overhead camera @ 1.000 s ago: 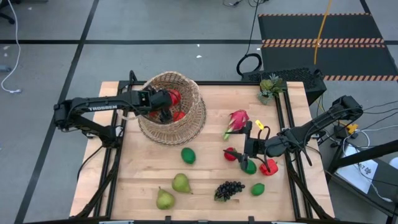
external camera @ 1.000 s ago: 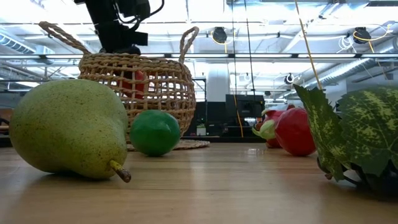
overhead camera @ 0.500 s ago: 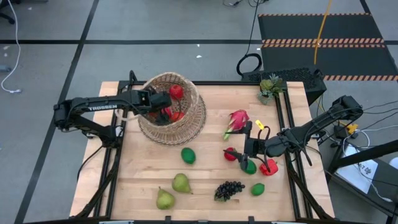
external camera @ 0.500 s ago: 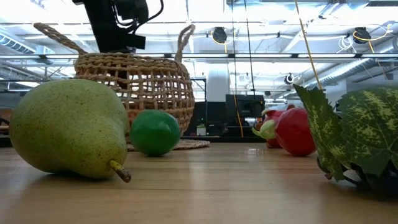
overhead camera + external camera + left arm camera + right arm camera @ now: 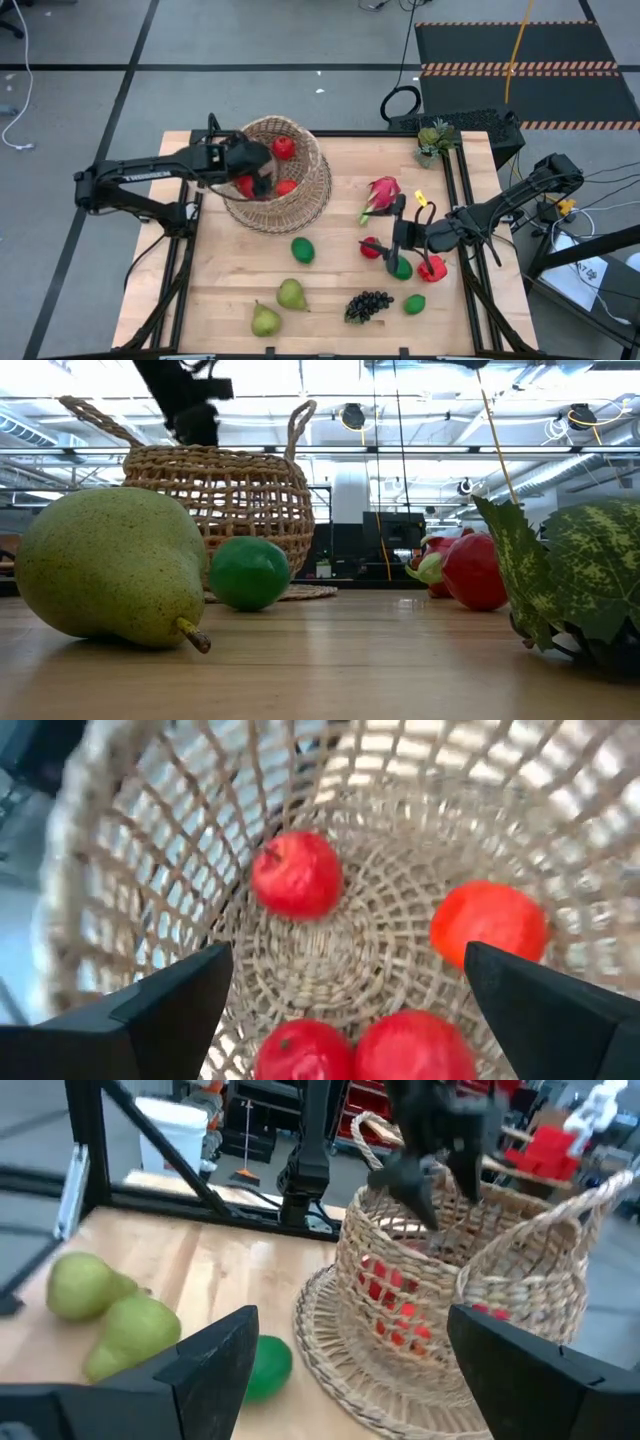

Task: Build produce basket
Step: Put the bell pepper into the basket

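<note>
The woven basket stands at the table's far left. Several red fruits lie on its bottom, among them an apple and a tomato. My left gripper hangs open and empty above the basket's opening, pointing down into it. My right gripper is open and empty, hovering above the table's right half and pointing toward the basket. Below it lie a small red fruit, a lime and a red pepper.
On the table lie a dragon fruit, a lime, two pears, a grape bunch and another lime. A small potted plant stands at the far right corner.
My left gripper, open all along, has risen out of the basket. One red fruit has dropped from my left gripper to the basket's bottom. My right arm has kept its place.
</note>
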Tool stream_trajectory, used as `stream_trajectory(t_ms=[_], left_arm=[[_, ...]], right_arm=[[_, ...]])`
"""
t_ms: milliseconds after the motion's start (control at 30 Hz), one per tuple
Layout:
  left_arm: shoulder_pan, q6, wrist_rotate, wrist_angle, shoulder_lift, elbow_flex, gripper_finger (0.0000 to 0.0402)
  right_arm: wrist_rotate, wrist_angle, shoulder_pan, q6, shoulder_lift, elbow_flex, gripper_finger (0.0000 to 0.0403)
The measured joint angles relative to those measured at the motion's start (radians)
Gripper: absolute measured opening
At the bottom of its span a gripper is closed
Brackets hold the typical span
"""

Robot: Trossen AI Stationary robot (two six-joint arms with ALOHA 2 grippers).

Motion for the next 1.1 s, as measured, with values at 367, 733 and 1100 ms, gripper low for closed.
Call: stream_trajectory(t_ms=[367,733,1100], left_arm=[[-0.133,-0.067,0.004,0.134,-0.216,0.019,0.0381],[-0.427,-0.106,-0.008,0.252,-0.252,-0.034,0.0309],[-0.546,-0.026,-0.038,0.363,-0.193,-0.067,0.0257]], right_arm=[[-0.006,-0.156,0.006,0.341,0.032,0.000,0.0322],[-0.155,-0.400,0.061,0.706,0.082,0.000,0.0322],[-0.409,-0.812,0.114,0.840,0.079,0.062,0.0322]])
